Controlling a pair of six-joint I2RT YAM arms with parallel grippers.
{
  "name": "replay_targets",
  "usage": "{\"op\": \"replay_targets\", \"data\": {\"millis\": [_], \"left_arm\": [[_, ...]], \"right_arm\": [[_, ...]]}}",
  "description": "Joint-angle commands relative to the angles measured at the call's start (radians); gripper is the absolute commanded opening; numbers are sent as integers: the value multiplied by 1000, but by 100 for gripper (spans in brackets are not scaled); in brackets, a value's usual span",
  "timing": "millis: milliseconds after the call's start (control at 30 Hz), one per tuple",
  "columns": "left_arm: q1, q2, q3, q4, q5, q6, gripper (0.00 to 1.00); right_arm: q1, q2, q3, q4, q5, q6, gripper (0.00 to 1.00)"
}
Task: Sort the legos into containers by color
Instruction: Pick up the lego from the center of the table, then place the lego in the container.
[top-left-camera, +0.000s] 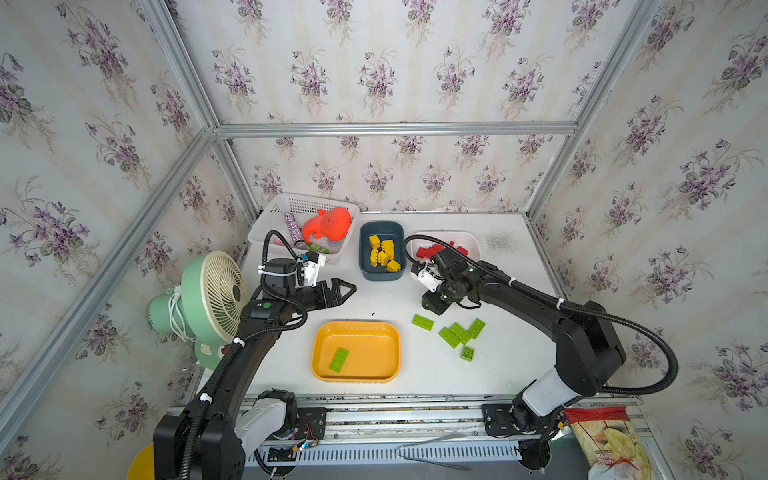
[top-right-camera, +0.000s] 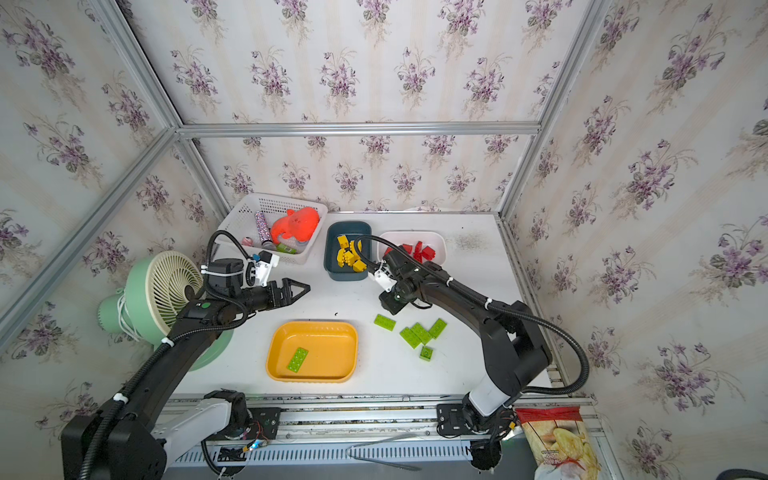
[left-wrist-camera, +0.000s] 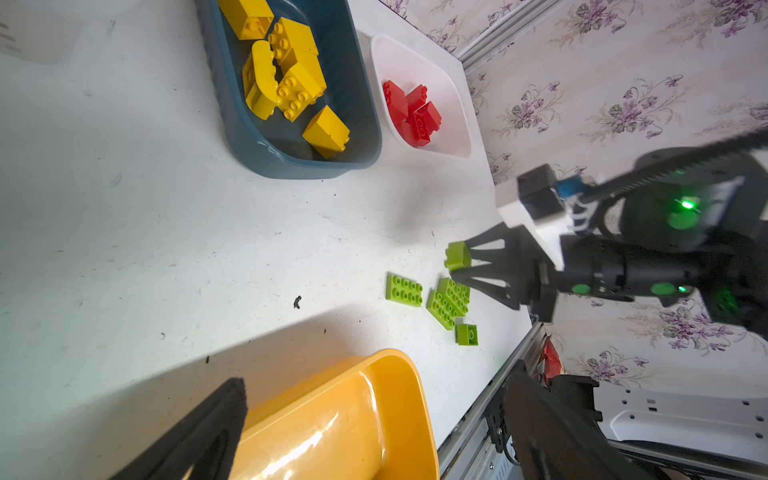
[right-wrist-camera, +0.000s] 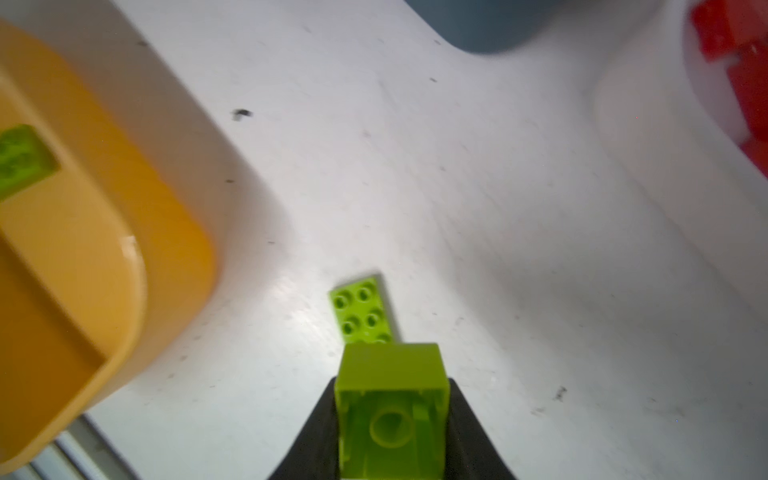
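My right gripper (right-wrist-camera: 392, 388) is shut on a square lime green brick (right-wrist-camera: 392, 370), held well above the table; the left wrist view shows that brick (left-wrist-camera: 457, 255) between the black fingers. Below it lies a flat green brick (top-left-camera: 423, 322), with a cluster of green bricks (top-left-camera: 459, 333) and a small one (top-left-camera: 467, 353) nearby. The orange-yellow tray (top-left-camera: 320, 334) holds one green brick (top-left-camera: 339, 359). The teal tray (top-left-camera: 365, 272) holds yellow bricks (top-left-camera: 384, 255). The white tray (top-left-camera: 471, 241) holds red bricks (top-left-camera: 430, 250). My left gripper (top-left-camera: 351, 289) is open and empty, hovering left of the teal tray.
A white lattice basket (top-left-camera: 272, 220) with an orange toy (top-left-camera: 328, 226) stands at the back left. A green fan (top-left-camera: 208, 299) sits beside the left arm. A snack bag (top-left-camera: 606, 440) lies at the front right, beyond the metal rail (top-left-camera: 395, 409).
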Motion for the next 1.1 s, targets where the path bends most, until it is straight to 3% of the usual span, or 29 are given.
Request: {"op": "replay_targets", "data": {"millis": [0,233,467,800,900,1067], "left_arm": [[23,-14,-7,-27,10,23,99],[42,-35,-17,-58,3,22,99],[53,-59,-45,-105,-43,27,99],[60,-74,-73,-135,-56,29,99],[63,-67,-69,-136,-48,30,99],[62,-55,-59,-137,-7,29,99]], "right_arm": [[88,-51,5,38,-93,76,33],[310,-51,-51,232,-157,112,34],[404,97,-27,357,-152,78,35],[418,227,-11,471,-170,79,53],[416,205,-13,473,-167,87,62],[357,67,-76,434,-160,132,64]]}}
